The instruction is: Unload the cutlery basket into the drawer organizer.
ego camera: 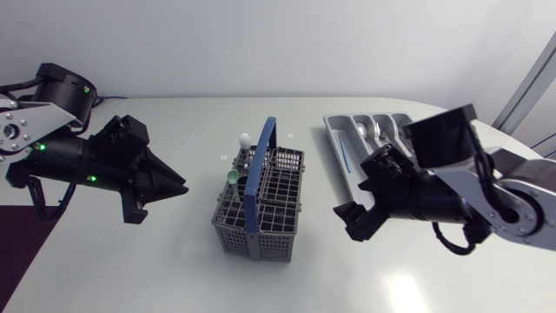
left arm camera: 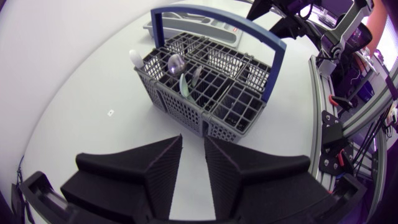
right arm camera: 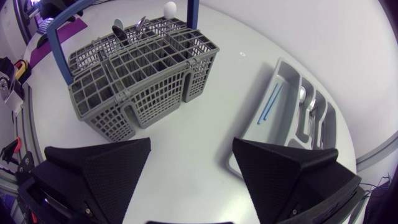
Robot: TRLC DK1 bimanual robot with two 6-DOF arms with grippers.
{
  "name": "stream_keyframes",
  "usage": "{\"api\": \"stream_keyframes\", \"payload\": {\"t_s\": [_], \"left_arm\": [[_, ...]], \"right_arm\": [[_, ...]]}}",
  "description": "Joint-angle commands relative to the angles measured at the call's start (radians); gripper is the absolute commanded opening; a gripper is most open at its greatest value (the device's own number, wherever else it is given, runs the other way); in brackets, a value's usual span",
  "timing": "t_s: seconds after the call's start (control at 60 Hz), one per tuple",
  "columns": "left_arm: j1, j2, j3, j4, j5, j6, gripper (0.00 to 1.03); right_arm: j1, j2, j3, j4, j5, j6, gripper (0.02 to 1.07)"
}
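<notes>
Fingers of the left gripper point(left arm camera: 193, 155) are clenched almost together, with only a thin slit of table point(ego camera: 174, 261) showing between the two black wedges and nothing held in them. The right gripper point(right arm camera: 191, 146) is released, its wedges spread wide over bare tabletop and empty.

From above, the cutlery basket point(ego camera: 252, 235) stands upright near the table's middle. The left gripper is at its 9 o'clock and the right gripper at its 3 o'clock; both point inward at it and neither touches it. The basket is a grey plastic grid with a blue handle point(ego camera: 261, 156) arching over it along its length. For the left gripper it lies straight ahead at 12 o'clock. For the right gripper it lies ahead toward 11 o'clock.

Cutlery is still in the basket, clustered in the compartments near its 11 o'clock corner. A white-knobbed piece point(ego camera: 245, 139) stands tallest. A pale green spoon point(ego camera: 233, 176) is beside it, and a silver spoon point(left arm camera: 176, 62) is close by.

Farther off, at the basket's 2 o'clock, the grey drawer organizer point(ego camera: 334, 130) lies flat near the table's far edge, well apart from the basket. A thin blue utensil point(right arm camera: 268, 106) lies in the long compartment nearest the basket. Some silver cutlery point(right arm camera: 301, 93) rests in the slots beyond it.
</notes>
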Motion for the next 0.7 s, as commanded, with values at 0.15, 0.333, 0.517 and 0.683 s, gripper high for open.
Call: {"api": "stream_keyframes", "payload": {"t_s": [0.15,0.333,0.517,0.683], "left_arm": [[0.007,0.084,-0.073,-0.006,0.043,0.123,0.31],[-0.059,0.112,-0.103,0.017,0.043,0.126,0.31],[-0.119,0.186,-0.105,0.053,0.043,0.120,0.31],[-0.159,0.238,-0.096,0.109,0.045,0.095,0.31]], "right_arm": [[0.033,0.301,0.209,0.064,0.010,0.071,0.70],[-0.010,0.506,0.389,0.073,0.016,0.120,0.68],[-0.029,0.634,0.495,0.057,0.030,0.134,0.68],[-0.016,0.687,0.561,0.048,0.021,0.138,0.68]]}}
